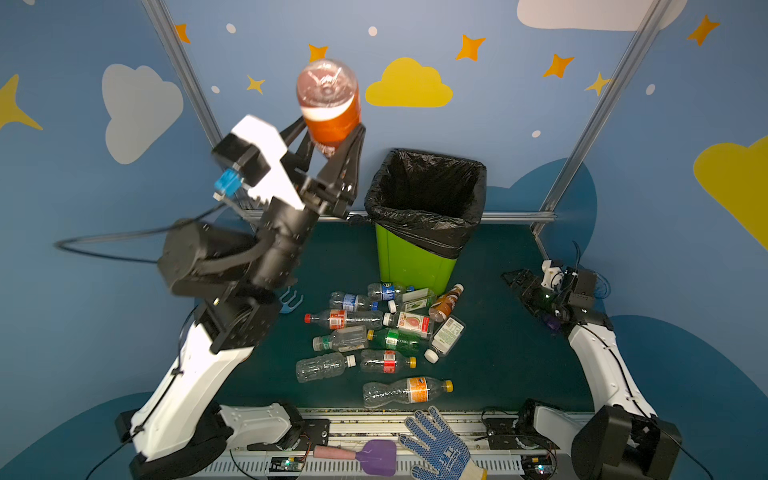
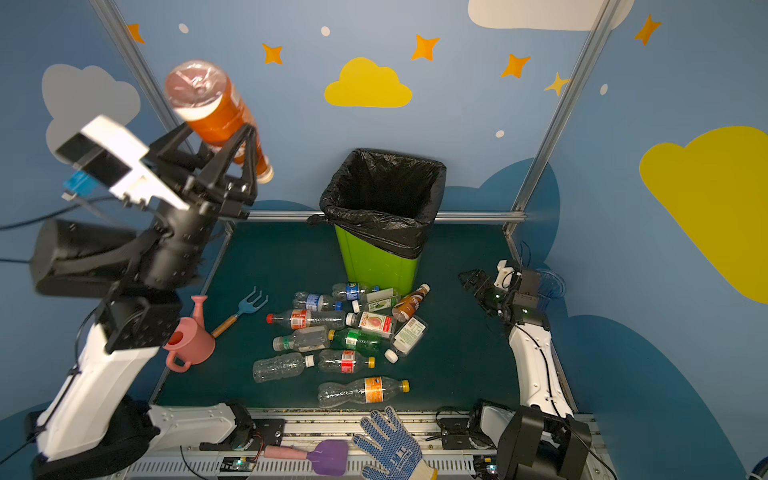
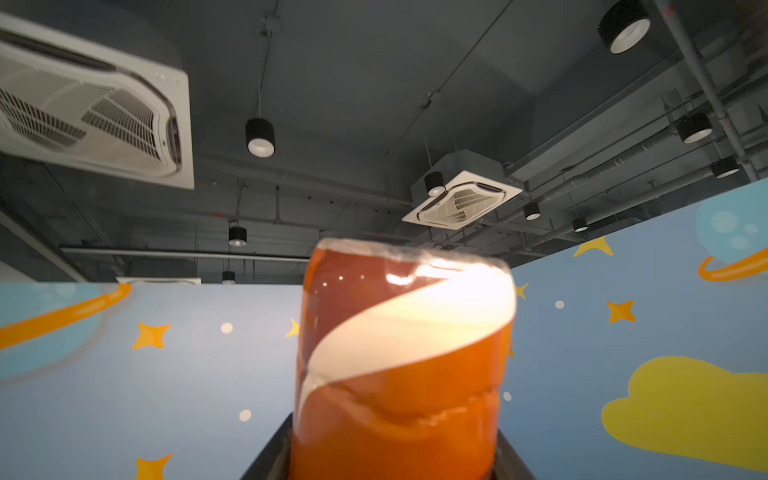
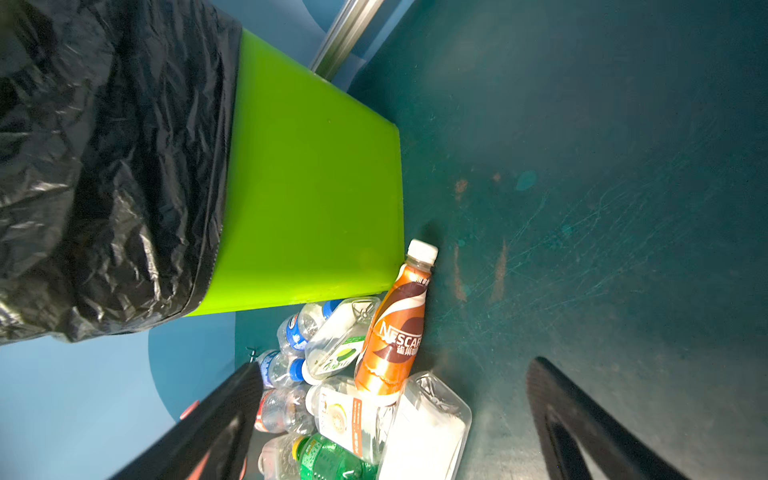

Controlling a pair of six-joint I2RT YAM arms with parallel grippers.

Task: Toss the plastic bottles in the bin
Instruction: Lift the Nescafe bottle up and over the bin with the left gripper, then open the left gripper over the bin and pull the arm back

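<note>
My left gripper (image 1: 332, 124) (image 2: 216, 129) (image 3: 390, 457) is raised high, left of the bin and above its rim. It is shut on an orange-and-brown bottle (image 1: 328, 99) (image 2: 212, 108) (image 3: 403, 353), base up and white cap down. The lime-green bin (image 1: 411, 266) (image 2: 374, 262) (image 4: 311, 187) with its black bag stands at the back middle. Several plastic bottles (image 1: 374, 332) (image 2: 332, 328) lie in a heap on the teal table in front of it, a Nescafe bottle (image 4: 395, 332) among them. My right gripper (image 1: 513, 278) (image 2: 469, 276) (image 4: 397, 363) is open and empty, low at the right of the heap.
A pink watering can (image 2: 191, 338) and a blue hand rake (image 2: 249, 305) lie left of the heap. A dotted blue glove (image 1: 436, 444) and a purple spade (image 1: 374, 455) rest on the front rail. A metal frame bar (image 1: 519, 216) runs behind the bin.
</note>
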